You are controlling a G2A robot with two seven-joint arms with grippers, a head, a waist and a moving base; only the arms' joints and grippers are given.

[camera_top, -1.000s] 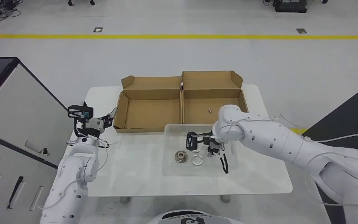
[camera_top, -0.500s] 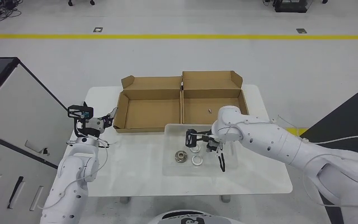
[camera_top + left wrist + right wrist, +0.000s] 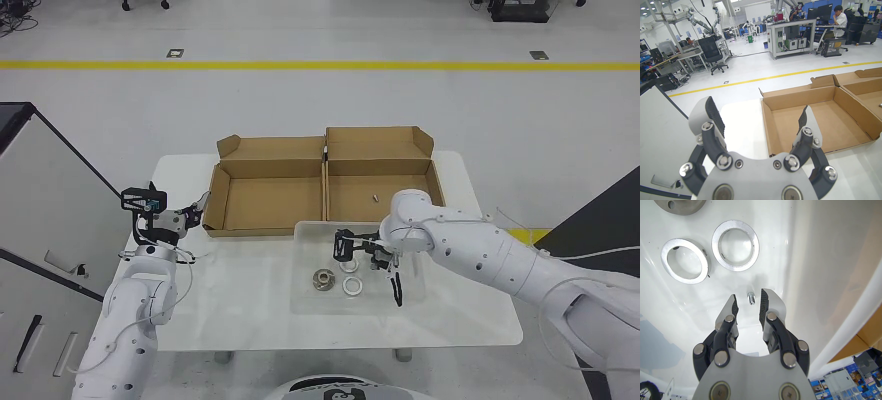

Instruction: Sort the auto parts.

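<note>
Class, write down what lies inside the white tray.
The white tray holds two metal rings, a flanged disc and a small bolt between the right gripper's open fingers. The arm hides part of the tray floor; what lies there is unseen.

The right hand [image 3: 749, 294] has edged slightly across the tray [image 3: 810, 256].

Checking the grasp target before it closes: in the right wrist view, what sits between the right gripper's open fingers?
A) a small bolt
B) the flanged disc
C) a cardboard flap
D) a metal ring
A: a small bolt lies on the white tray between the open fingers of the right gripper, while both metal rings lie farther off.
</note>
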